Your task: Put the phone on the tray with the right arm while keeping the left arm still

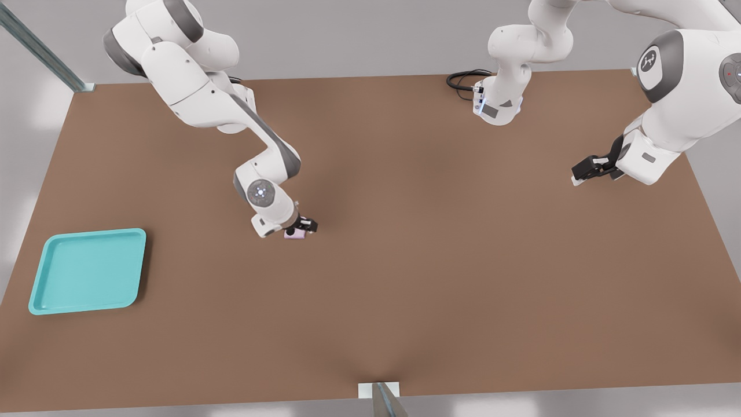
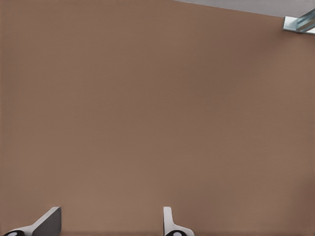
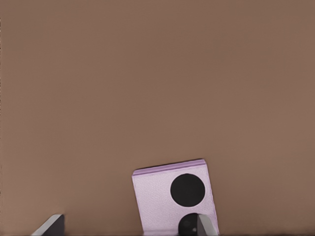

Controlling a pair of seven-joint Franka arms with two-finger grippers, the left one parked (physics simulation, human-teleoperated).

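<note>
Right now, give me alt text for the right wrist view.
A pale pink phone with two round black lenses lies on the brown table, between the tips of the open claw, one tip overlapping its edge.

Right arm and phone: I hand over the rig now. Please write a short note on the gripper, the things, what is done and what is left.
Gripper: low over the brown table, at the phone. Its fingers stand apart; one fingertip overlaps the phone's edge, the other is clear of it.
Phone: on the table, near the middle, not lifted.
Tray: holds nothing, near the table's edge on the front view's left, well apart from the phone.
Done: approach to the phone.
Left: close on the phone, lift, carry to the tray, release.
</note>
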